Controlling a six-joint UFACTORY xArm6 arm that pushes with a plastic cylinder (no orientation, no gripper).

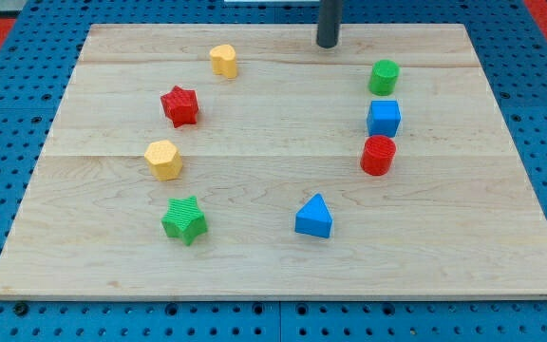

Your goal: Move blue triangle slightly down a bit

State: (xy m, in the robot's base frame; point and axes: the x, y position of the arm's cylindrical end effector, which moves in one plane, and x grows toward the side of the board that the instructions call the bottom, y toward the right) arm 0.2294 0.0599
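Observation:
The blue triangle (313,218) lies on the wooden board (273,266) at the view's lower middle, a little right of centre. My tip (327,44) stands near the board's top edge, far above the blue triangle and almost straight up from it. It touches no block. The nearest block to it is the green cylinder (384,77), to its lower right.
A blue cube (384,119) and a red cylinder (378,155) stand in a column below the green cylinder at the right. At the left are a yellow block (223,61), a red star (179,105), a yellow hexagon (163,159) and a green star (184,220).

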